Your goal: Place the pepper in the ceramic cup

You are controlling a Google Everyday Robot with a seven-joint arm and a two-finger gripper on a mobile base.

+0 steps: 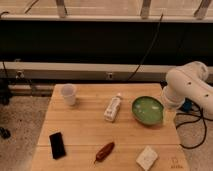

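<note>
One pepper (104, 151) lies front-centre (pincer in view, arm (190, 87) far right).

Pepper (104, 151) front-right of cup (68, 94); gripper in view

Taking the table (85, 125) as a clock face, the lying bottle (113, 108) blocks the very middle. The green bowl (148, 110) fills 3 o'clock, and my own arm (187, 87) crowds right against its far side. My gripper is in sight, just right of the bowl. The phone (57, 145) lies at 8, the pepper (105, 151) at 6 and a white block (147, 158) at 5, with bare wood between each. The cup (68, 94) stands alone at 10. From 6 to 10 runs an open lane, with the phone on one side and the bottle on the other.
</note>
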